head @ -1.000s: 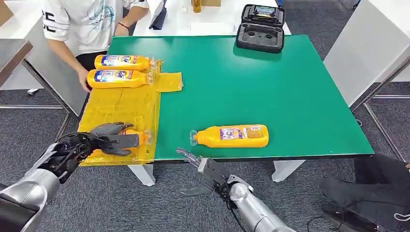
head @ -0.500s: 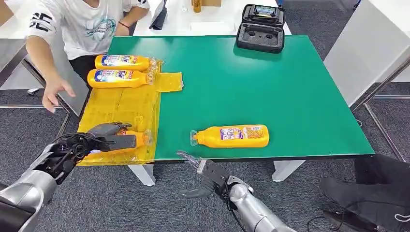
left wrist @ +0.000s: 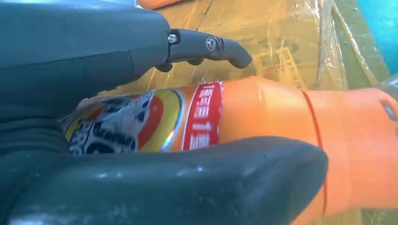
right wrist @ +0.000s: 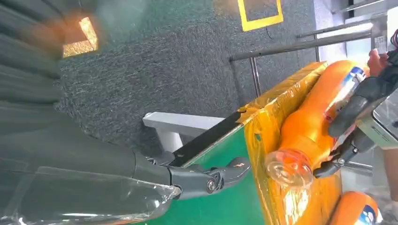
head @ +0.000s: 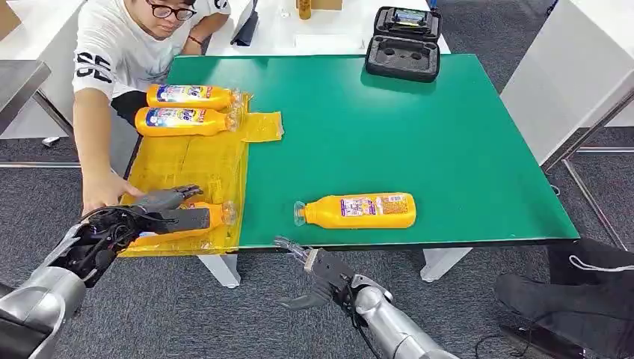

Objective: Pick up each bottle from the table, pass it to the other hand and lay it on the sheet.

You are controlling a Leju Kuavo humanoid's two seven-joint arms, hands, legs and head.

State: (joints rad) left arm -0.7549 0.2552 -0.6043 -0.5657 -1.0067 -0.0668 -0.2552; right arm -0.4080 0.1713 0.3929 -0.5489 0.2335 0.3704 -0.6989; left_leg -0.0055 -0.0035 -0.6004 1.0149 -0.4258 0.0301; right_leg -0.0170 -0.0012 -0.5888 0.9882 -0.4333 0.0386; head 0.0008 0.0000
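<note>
The left hand holds its fingers and thumb open on either side of an orange bottle lying on its side at the near edge of the yellow sheet, clear cap pointing toward the middle of the desk. A person's hand rests on the sheet's outer edge just beside the left hand. Two more bottles lie side by side at the far end of the sheet. The right hand hovers at the desk's front edge, fingers spread and holding nothing. Beyond it, on the green surface near the front edge, a fourth bottle lies on its side, cap toward the sheet. A black case sits open at the far edge.
</note>
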